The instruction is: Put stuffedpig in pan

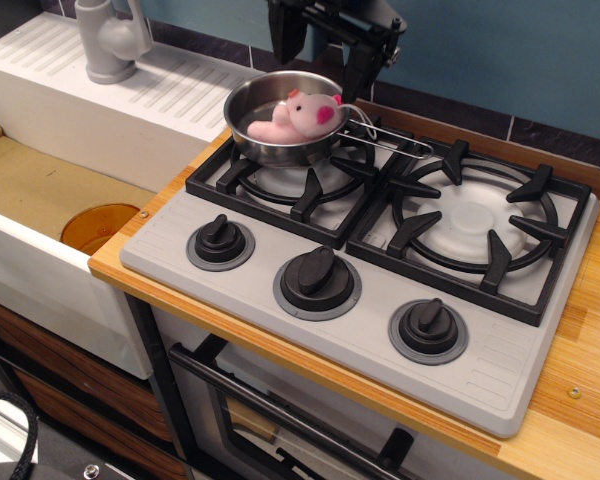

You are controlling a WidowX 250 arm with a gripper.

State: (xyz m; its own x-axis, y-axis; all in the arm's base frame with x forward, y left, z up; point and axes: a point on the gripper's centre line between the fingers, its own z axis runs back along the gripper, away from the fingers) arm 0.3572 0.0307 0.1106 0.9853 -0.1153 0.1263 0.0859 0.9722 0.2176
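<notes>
The light-pink stuffedpig [294,115] lies on its side inside the shiny steel pan [248,140], its pink ears toward the right. The pan sits on the rear left burner grate [285,180], and its thin wire handle [390,138] points right. My black gripper [322,45] hangs just above and behind the pan at the top edge of the view. Its jaws stand apart and hold nothing.
A grey stove top [360,270] carries a second burner grate [475,220] on the right and three black knobs [317,280] along the front. A white sink [40,200] with a grey faucet [110,40] lies to the left. A wooden counter [580,370] surrounds the stove.
</notes>
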